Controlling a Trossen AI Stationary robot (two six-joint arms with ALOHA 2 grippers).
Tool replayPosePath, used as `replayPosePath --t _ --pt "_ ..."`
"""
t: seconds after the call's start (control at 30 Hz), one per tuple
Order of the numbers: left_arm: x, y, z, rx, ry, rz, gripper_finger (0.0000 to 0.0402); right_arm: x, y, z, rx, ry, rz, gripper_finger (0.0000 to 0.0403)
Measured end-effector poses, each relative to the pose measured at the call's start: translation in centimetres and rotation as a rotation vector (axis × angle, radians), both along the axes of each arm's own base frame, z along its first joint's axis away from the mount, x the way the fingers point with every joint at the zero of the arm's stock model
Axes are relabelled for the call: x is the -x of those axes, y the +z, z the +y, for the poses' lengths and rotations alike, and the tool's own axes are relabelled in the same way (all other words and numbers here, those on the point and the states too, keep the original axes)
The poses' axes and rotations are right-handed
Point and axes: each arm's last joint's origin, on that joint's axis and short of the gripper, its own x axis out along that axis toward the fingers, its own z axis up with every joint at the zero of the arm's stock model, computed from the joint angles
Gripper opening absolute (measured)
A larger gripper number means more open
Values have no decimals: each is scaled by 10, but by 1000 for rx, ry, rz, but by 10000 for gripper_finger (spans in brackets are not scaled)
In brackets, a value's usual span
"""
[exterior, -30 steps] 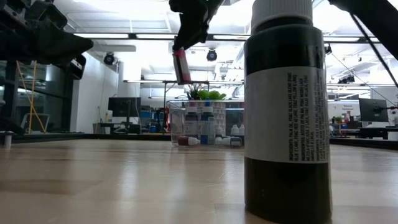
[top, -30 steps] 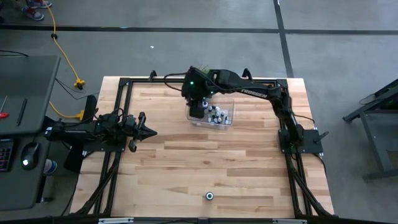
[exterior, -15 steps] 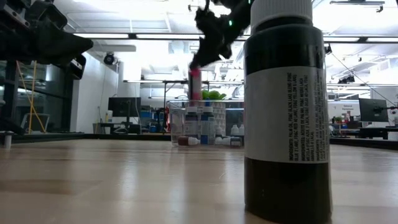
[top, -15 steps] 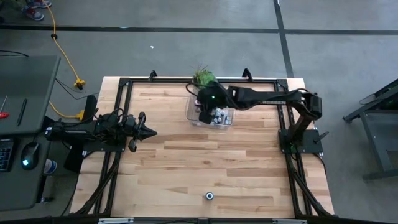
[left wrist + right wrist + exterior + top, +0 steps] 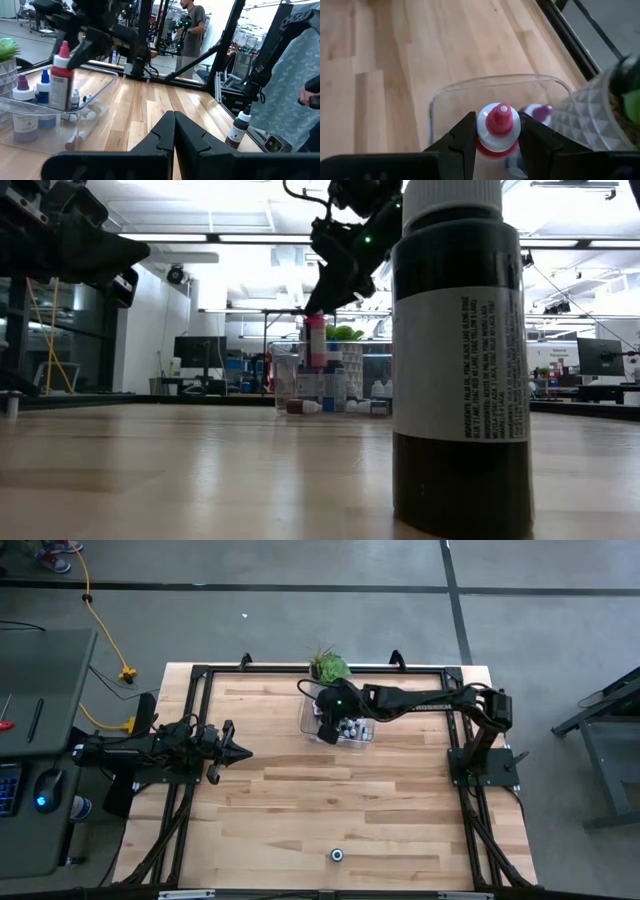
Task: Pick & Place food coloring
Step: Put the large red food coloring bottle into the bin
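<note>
Clear plastic forms the tray near the far edge of the worktop, just in front of a small green plant in a pale ribbed pot. Inside the tray stand and lie the food coloring bottles: a purple-labelled one and a blue-capped one upright toward the plant end, with several tiny white-capped ones lying on the tray floor.

The right end effector hangs over the tray, its two fingers pinched around the neck of a red-capped bottle, which it holds upright with the base down inside the tray walls.

A larger dark bottle with a white cap stands alone near the front edge of the worktop.

The left end effector waits by the left edge, its fingers pressed together with nothing between them.
</note>
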Motion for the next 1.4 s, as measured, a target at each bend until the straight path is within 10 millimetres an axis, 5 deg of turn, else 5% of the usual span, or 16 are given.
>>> replayPosePath --t 0.63,1.0,1.4 --pt "0 0 0 0 0 2 0 -25 -48 -13 -32 40 9 111" --pt "0 0 0 0 0 2 0 -23 -54 -20 -55 42 31 115" --pt "0 0 0 0 0 2 0 -23 -55 -20 -50 65 38 163"
